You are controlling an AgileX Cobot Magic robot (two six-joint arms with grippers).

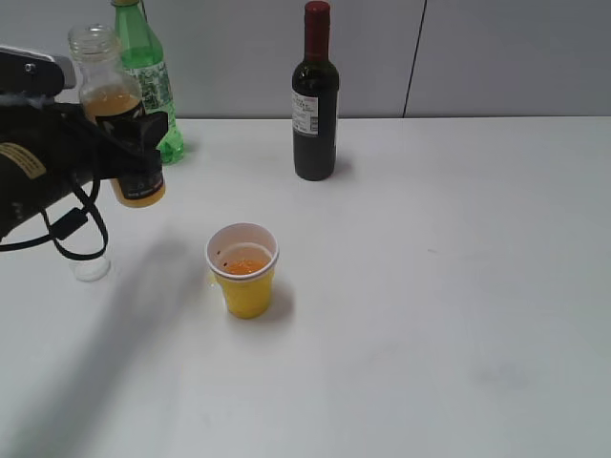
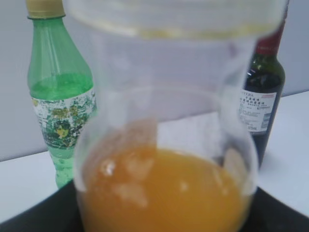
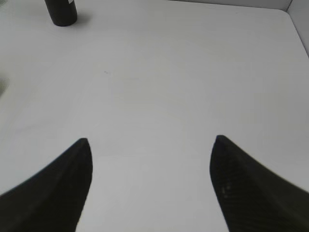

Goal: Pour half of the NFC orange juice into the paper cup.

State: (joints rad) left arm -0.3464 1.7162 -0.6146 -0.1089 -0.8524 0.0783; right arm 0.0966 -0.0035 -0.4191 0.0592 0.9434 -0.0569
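My left gripper [image 1: 134, 143] is shut on the NFC orange juice bottle [image 1: 113, 100] and holds it upright above the table at the far left. The bottle is uncapped and about half full of orange liquid. It fills the left wrist view [image 2: 164, 188], blurred and close. The yellow paper cup [image 1: 244, 272] stands on the table to the lower right of the bottle, with some orange juice in its bottom. My right gripper [image 3: 150, 142] is open and empty over bare table; it does not show in the exterior view.
A green plastic bottle [image 1: 148, 72] stands behind the held bottle, also in the left wrist view [image 2: 58, 96]. A dark wine bottle [image 1: 315, 95] with a red capsule stands at the back centre. A small clear cap [image 1: 92, 269] lies at the left.
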